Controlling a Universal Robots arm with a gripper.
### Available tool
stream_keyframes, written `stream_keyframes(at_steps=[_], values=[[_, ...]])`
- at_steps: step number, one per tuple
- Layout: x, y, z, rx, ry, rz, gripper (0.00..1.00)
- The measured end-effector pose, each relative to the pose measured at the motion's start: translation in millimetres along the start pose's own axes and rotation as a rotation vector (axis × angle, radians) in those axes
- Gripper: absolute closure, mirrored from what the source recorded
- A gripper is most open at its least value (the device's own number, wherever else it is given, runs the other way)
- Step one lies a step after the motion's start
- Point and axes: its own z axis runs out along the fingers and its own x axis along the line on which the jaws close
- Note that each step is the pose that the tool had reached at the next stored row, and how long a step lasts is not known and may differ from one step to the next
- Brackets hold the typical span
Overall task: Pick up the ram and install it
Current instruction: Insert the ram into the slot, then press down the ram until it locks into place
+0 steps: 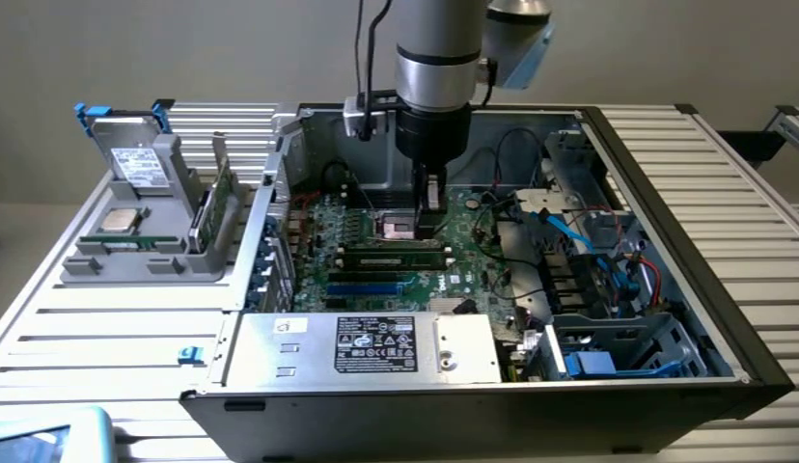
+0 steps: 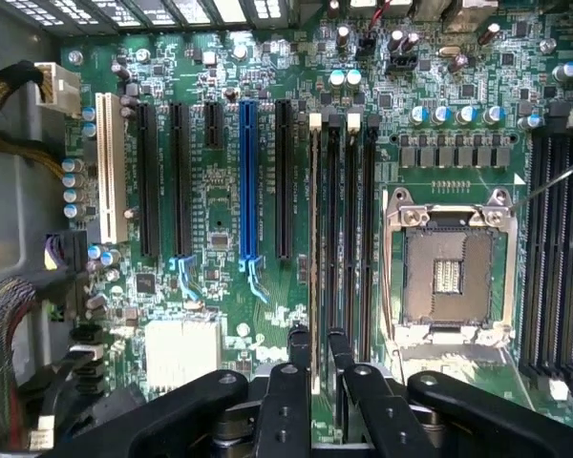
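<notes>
The ram [image 1: 393,256] is a long thin green stick with dark chips. It stands on edge in a memory slot of the motherboard [image 1: 373,285], beside the empty CPU socket [image 1: 402,229]. From the wrist view I look down its narrow top edge [image 2: 315,239], which lies in the outermost of several parallel slots. My gripper [image 1: 432,228] reaches down into the case over the end of the ram at the exterior view's right. Its two black fingers [image 2: 299,348] sit close on either side of that end, and the gripper [image 2: 318,336] is part open, not shut on the ram.
The open computer case [image 1: 657,193] surrounds the board, with a silver power supply [image 1: 361,347] in front and cables and drive bays [image 1: 592,260] at the exterior view's right. Outside the case, a grey holder [image 1: 142,260] carries a green card [image 1: 213,217], a processor [image 1: 123,220] and a drive [image 1: 140,164].
</notes>
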Motion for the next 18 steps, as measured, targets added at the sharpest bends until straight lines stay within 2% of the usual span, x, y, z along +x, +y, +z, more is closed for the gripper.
stream_keyframes(at_steps=[2, 13, 14, 15, 18], values=[[0.1, -1.4, -1.3, -0.0057, -0.0004, 0.000, 0.78], [0.1, -1.5, -1.4, -0.0058, -0.0001, 0.000, 0.78], [0.1, -1.5, -1.4, -0.0059, -0.0001, 0.000, 0.81], [0.1, -1.4, -1.4, -0.0059, -0.0001, 0.000, 0.87], [0.1, -1.5, -1.4, -0.0058, -0.0001, 0.000, 0.89]])
